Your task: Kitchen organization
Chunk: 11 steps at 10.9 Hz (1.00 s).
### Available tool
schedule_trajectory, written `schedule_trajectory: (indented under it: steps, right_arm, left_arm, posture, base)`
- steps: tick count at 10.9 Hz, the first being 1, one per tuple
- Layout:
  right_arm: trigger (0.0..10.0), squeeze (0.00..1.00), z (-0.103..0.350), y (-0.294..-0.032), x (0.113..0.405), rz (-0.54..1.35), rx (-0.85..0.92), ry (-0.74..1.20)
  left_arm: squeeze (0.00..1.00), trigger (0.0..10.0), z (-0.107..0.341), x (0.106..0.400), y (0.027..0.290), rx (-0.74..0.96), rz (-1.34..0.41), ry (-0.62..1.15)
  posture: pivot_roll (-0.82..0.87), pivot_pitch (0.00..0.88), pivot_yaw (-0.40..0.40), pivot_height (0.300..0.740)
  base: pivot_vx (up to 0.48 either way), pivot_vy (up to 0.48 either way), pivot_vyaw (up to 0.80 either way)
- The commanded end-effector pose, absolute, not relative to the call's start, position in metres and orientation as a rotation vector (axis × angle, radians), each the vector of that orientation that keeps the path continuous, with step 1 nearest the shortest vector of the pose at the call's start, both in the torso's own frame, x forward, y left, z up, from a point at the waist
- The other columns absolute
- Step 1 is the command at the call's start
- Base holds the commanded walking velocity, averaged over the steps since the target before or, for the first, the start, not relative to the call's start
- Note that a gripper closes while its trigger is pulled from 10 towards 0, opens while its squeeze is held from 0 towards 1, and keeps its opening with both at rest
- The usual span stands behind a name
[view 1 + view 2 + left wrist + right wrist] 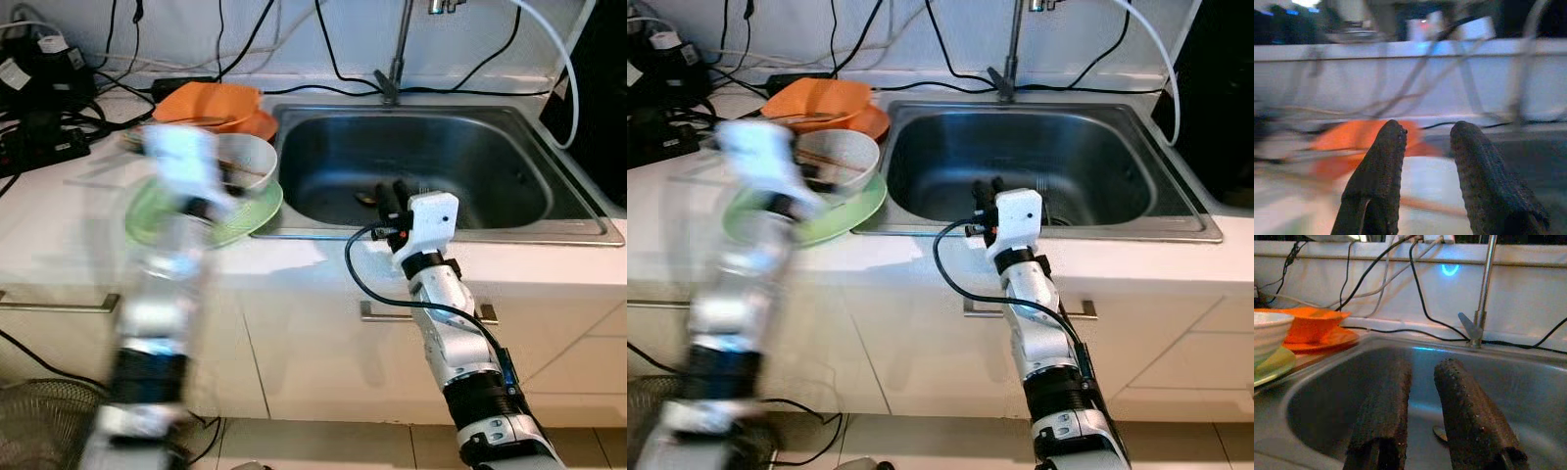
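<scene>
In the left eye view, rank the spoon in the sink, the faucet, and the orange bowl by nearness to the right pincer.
From the right pincer, over the sink's front edge:
1. Spoon, just beside it on the sink floor.
2. Faucet, at the sink's back rim.
3. Orange bowl, on the counter to the left.

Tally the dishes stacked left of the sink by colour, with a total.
Orange dishes, a bowl on a plate: 2
White ceramic bowl: 1
Light green plate: 1
Total: 4
</scene>
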State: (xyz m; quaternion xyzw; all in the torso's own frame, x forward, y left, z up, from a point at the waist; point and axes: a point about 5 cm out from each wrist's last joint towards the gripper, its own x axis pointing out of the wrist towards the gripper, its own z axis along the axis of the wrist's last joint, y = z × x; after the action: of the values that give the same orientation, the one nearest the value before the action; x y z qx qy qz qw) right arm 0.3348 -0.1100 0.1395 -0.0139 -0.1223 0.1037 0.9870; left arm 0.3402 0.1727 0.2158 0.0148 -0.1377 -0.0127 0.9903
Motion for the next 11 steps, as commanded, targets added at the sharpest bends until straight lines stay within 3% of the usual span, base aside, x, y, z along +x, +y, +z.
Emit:
schedule_trajectory:
  steps: [1,5,11]
  right_arm:
    - [10.0,0.0,0.141,-0.107,0.334,0.213,-0.027,-0.244]
    - [10.0,0.0,0.138,-0.101,0.331,0.223,-0.013,-0.217]
    - [10.0,0.0,0.139,-0.098,0.331,0.23,-0.01,-0.21]
  left_arm:
    - [0.0,10.0,0.213,0.342,0.184,0.041,0.024,-0.259]
    - [0.0,10.0,0.195,0.339,0.208,0.024,0.059,-0.169]
    - [0.0,10.0,0.177,0.337,0.192,-0.025,-0.035,-0.072]
  posture:
    - [0.12,0.0,0.039,0.74]
    - [0.12,0.0,0.042,0.74]
    - [0.12,0.0,0.048,0.74]
  base:
    - [0.0,0.0,0.0]
    - [0.0,0.0,0.0]
    - [0.0,0.0,0.0]
